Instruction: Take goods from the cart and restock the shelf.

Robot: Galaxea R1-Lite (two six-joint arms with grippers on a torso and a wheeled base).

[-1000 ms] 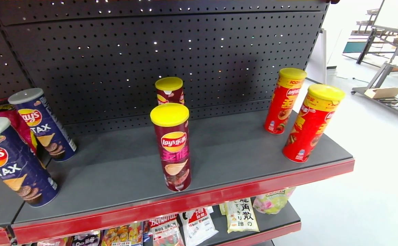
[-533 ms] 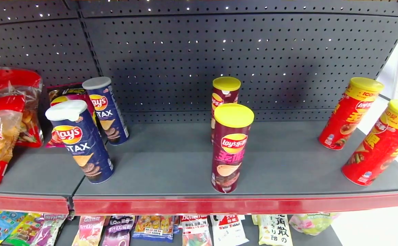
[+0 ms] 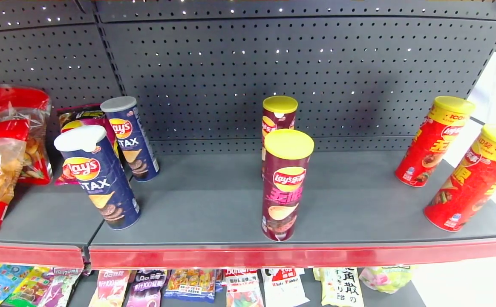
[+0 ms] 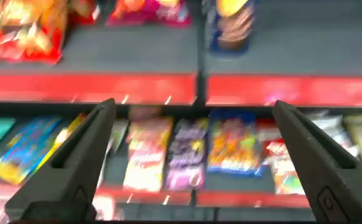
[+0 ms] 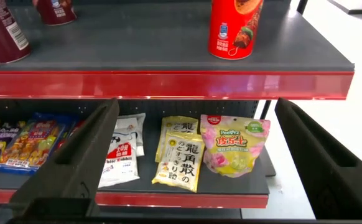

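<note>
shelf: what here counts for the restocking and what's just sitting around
Job: grey shelf, maroon cans, red cans, blue cans, left gripper and right gripper, both open and empty.
Just there: red bags at far left, snack packets underneath, pegboard back.

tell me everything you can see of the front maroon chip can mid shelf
The front maroon can is a tall tube, seemingly cardboard under a glossy printed wrap: red-and-yellow logo, pink lettering, a chip picture low down. A flat yellow lid, plastic by the look, closes it. It stands upright on the grey shelf, near its red front edge, about midway along. A second maroon can stands right behind it; whether they touch cannot be told. Nothing else touches it.
</note>
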